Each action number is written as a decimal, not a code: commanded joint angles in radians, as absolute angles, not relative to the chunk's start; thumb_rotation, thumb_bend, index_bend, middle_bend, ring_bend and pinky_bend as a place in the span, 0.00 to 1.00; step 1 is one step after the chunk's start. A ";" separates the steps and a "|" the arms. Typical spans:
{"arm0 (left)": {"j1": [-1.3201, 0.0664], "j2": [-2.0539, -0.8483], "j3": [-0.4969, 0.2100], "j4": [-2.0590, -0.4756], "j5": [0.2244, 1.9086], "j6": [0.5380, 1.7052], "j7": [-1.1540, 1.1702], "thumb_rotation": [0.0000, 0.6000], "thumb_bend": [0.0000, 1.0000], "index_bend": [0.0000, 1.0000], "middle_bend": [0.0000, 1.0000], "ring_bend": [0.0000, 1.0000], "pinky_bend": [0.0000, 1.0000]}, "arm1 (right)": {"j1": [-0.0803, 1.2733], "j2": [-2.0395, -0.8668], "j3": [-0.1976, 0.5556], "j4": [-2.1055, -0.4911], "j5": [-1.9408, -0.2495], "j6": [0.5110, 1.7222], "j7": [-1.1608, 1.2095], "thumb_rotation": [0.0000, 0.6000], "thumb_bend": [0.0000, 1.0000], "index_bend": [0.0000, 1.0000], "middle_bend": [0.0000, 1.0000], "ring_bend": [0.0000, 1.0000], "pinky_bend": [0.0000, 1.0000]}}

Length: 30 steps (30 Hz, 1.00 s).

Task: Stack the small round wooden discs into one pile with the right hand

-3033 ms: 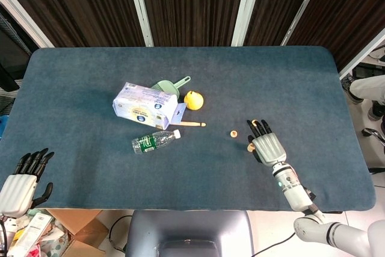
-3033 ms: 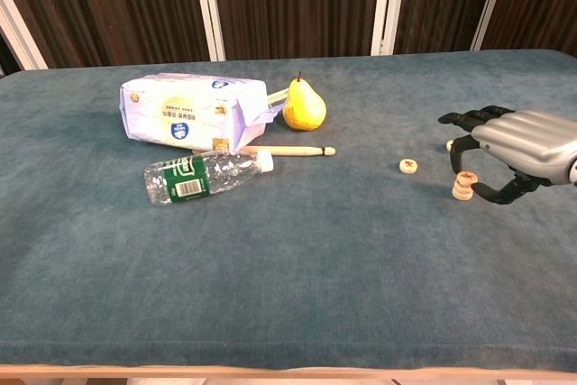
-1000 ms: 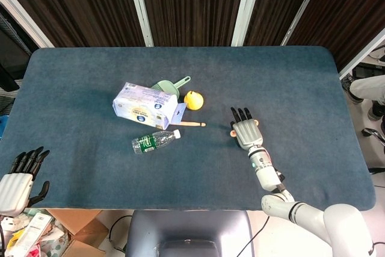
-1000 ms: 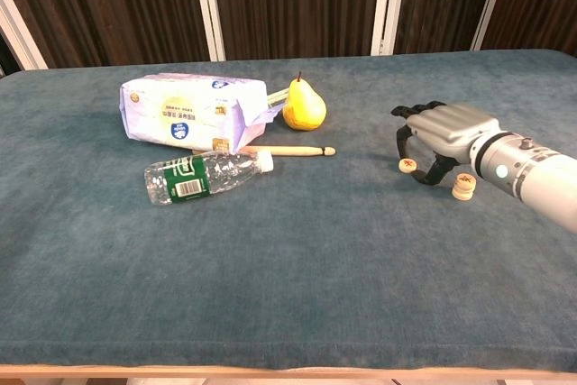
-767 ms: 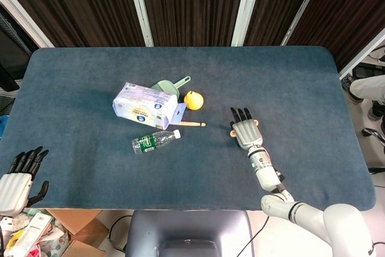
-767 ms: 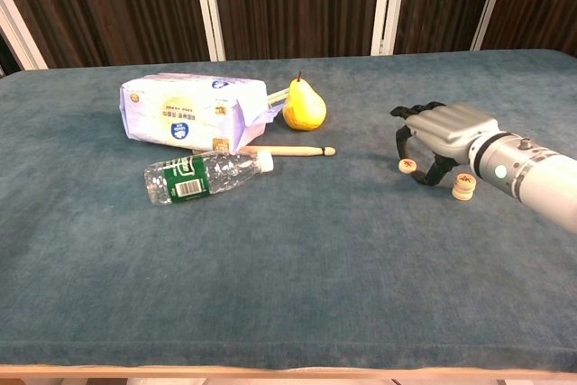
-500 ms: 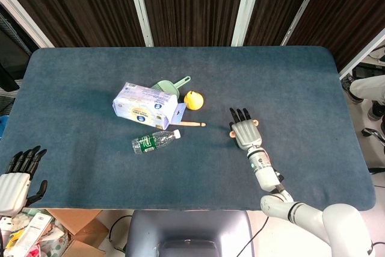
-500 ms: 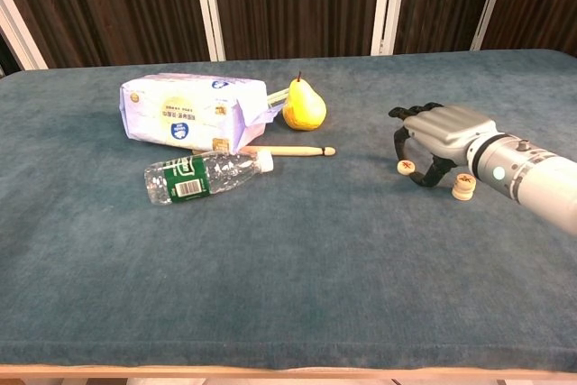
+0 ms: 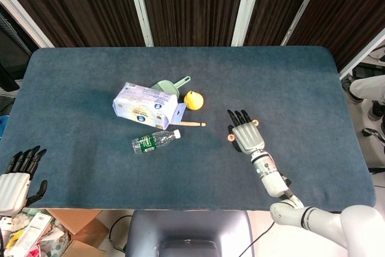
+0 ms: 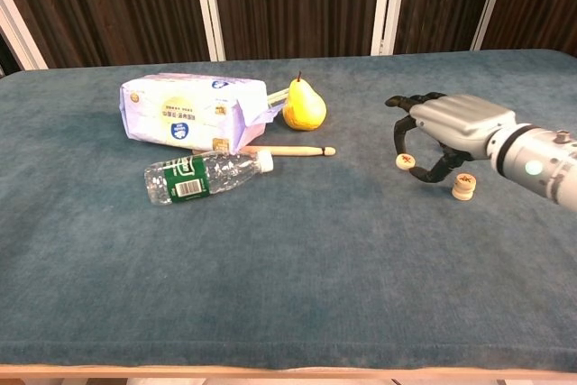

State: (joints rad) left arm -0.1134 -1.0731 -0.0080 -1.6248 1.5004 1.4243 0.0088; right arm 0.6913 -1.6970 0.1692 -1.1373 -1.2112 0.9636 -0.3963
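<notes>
My right hand (image 10: 444, 136) hovers low over the right part of the blue table (image 10: 270, 268). It pinches a small round wooden disc (image 10: 405, 161) between thumb and a finger, just above the cloth; the head view shows that disc (image 9: 229, 138) at the left side of the hand (image 9: 245, 135). A short pile of discs (image 10: 463, 187) stands close to the right of the thumb, hidden under the hand in the head view. Another disc (image 9: 255, 123) peeks out beyond the hand. My left hand (image 9: 20, 171) hangs off the table's near left corner, fingers apart, holding nothing.
Left of centre lie a pale purple tissue pack (image 10: 194, 112), a yellow pear (image 10: 304, 108), a wooden stick (image 10: 287, 150) and a plastic water bottle (image 10: 206, 174) on its side. A green scoop (image 9: 169, 85) sits behind the pack.
The right hand came left from the pile to the single disc, closed thumb and finger on it, and over the last half second raised it slightly. The left hand barely moved.
</notes>
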 commanded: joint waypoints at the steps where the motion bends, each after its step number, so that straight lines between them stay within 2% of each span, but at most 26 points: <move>1: -0.113 -1.074 -0.007 -1.626 1.503 1.426 0.012 1.00 0.50 0.00 0.00 0.00 0.01 | 0.638 -1.592 0.114 -1.261 -1.300 1.031 -0.345 1.00 0.49 0.68 0.03 0.00 0.00; 5: -0.113 -1.075 -0.004 -1.627 1.510 1.427 0.015 1.00 0.50 0.00 0.00 0.00 0.01 | 0.603 -1.529 0.082 -1.316 -1.323 1.054 -0.333 1.00 0.49 0.68 0.03 0.00 0.00; 11: -0.116 -1.077 -0.004 -1.625 1.513 1.422 0.016 1.00 0.50 0.00 0.00 0.00 0.01 | 0.580 -1.491 0.067 -1.305 -1.318 1.046 -0.317 1.00 0.49 0.68 0.03 0.00 0.00; 30: -0.119 -1.080 -0.005 -1.626 1.509 1.417 0.023 1.00 0.50 0.00 0.00 0.00 0.01 | 0.587 -1.527 0.080 -1.229 -1.296 0.999 -0.328 1.00 0.49 0.67 0.03 0.00 0.00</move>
State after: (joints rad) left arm -0.1188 -1.0803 -0.0046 -1.6266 1.5088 1.4164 0.0227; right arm 0.5873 -1.5267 0.0799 -1.2294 -1.2971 0.9998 -0.3269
